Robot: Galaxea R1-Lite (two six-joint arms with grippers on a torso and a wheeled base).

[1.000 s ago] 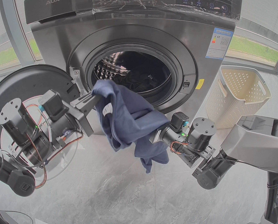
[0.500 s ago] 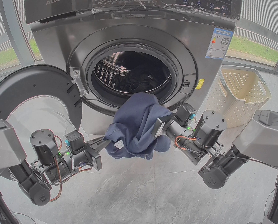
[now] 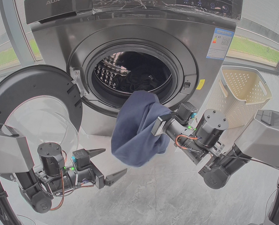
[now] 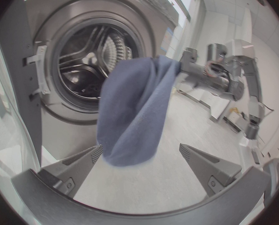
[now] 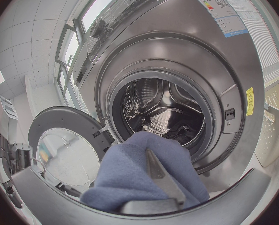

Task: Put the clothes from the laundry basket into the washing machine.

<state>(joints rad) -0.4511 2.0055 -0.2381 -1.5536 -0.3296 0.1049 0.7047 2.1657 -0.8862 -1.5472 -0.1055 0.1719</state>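
A navy blue garment (image 3: pixel 136 128) (image 4: pixel 131 110) (image 5: pixel 136 172) hangs in front of the washing machine (image 3: pixel 139 32), just below the open drum mouth (image 3: pixel 133 74). My right gripper (image 3: pixel 159 117) (image 5: pixel 152 163) is shut on its upper part, and the cloth drapes down from it. My left gripper (image 3: pixel 111 163) (image 4: pixel 139 155) is open, low over the floor, below and left of the garment's hanging end and apart from it. Dark clothes (image 3: pixel 139 80) lie inside the drum. The cream laundry basket (image 3: pixel 239 94) stands to the machine's right.
The round machine door (image 3: pixel 33 91) (image 5: pixel 64 141) stands swung open on the left, close behind my left arm. Grey floor (image 3: pixel 152 191) lies open in front of the machine. Windows flank the machine on both sides.
My left gripper let go of the garment, opened and dropped low toward the floor. The garment now hangs from the right gripper alone, which has risen a little.
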